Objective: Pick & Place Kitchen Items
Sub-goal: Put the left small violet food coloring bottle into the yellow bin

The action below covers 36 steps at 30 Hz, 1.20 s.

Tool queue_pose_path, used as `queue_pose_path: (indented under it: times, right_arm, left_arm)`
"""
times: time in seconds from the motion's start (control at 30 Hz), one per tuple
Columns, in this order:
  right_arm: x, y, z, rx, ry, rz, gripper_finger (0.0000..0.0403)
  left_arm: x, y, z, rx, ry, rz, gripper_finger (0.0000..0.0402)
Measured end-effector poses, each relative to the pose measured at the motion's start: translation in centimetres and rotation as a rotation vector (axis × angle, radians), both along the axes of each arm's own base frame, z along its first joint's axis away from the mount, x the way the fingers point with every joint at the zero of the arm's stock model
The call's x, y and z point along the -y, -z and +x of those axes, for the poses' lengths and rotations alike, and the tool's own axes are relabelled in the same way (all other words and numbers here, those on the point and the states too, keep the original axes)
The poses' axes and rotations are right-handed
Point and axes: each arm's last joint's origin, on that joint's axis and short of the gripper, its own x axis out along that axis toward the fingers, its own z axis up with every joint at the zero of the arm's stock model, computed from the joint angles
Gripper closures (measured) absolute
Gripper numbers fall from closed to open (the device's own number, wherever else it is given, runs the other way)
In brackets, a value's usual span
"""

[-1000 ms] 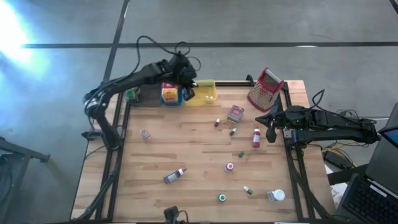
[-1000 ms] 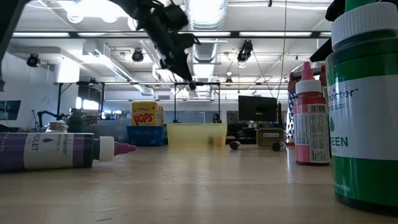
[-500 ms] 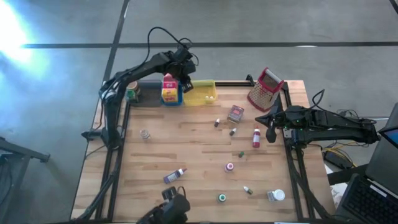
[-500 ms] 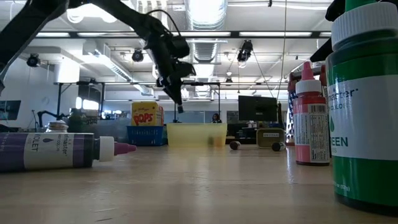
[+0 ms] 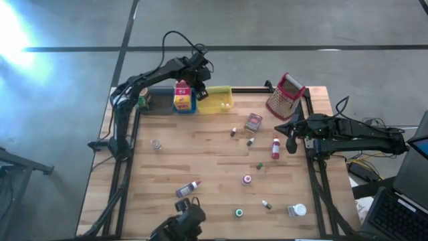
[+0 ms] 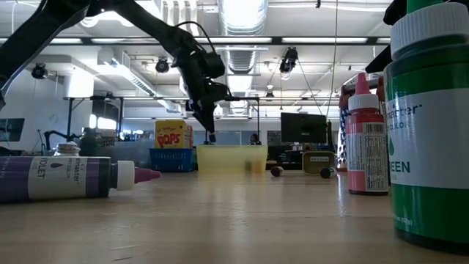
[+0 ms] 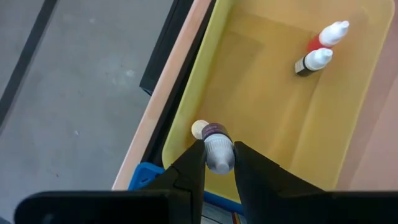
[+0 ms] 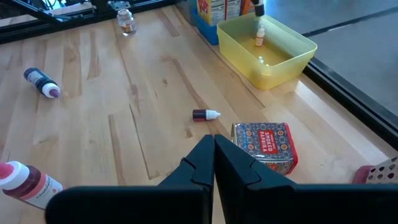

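Note:
My left gripper (image 5: 200,88) hangs over the yellow tray (image 5: 215,100), at the end beside the blue tray, and is shut on a tiny bottle (image 7: 217,149) with a dark band. Two small white-capped bottles (image 7: 320,50) stand on the yellow tray's floor. More kitchen items lie scattered on the wooden table: a red-capped bottle (image 5: 275,148), a patterned tin (image 5: 253,122), a purple bottle (image 5: 188,189), a little jar (image 5: 156,144) and several tiny bottles. My right gripper (image 5: 291,142) waits shut above the table's right edge, holding nothing. My left gripper pinches the tiny bottle's pale end (image 7: 219,158) between its two fingers (image 7: 193,165). The fingers slant steeply down from above. The bottle's dark band (image 7: 214,131) sticks out past the fingertips. The bottle hangs clear above the yellow tray's floor.
A blue tray with a yellow and red box (image 5: 182,99) and a grey tray (image 5: 152,99) stand left of the yellow one along the far edge. The metal grater (image 5: 285,96) stands at the far right corner. A dark shape (image 5: 180,227) shows at the near edge.
My left gripper has gone down toward the yellow tray with the tiny bottle still between its fingers, and it has tipped to point more steeply downward. A dark shape has come into the high view at the table's near edge.

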Motion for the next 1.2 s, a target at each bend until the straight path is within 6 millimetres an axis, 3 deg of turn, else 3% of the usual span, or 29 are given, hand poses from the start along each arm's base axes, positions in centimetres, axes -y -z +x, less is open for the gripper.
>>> queue_pose_path:
  times: [0.3,0.7,1.2]
  right_arm:
    - [0.0,0.0,0.0,0.0,0.001,0.0,0.0394]
    - [0.0,0.0,0.0,-0.001,0.0,0.0,0.0394]
    - [0.0,0.0,0.0,-0.001,0.0,0.0,0.0394]
  left_arm:
    - [-0.1,0.3,-0.1,-0.01,-0.009,-0.012,0.0321]
    - [-0.2,2.4,-0.9,-0.063,0.033,-0.024,0.0321]
    - [-0.2,2.4,-0.8,-0.114,0.241,0.058,0.0321]
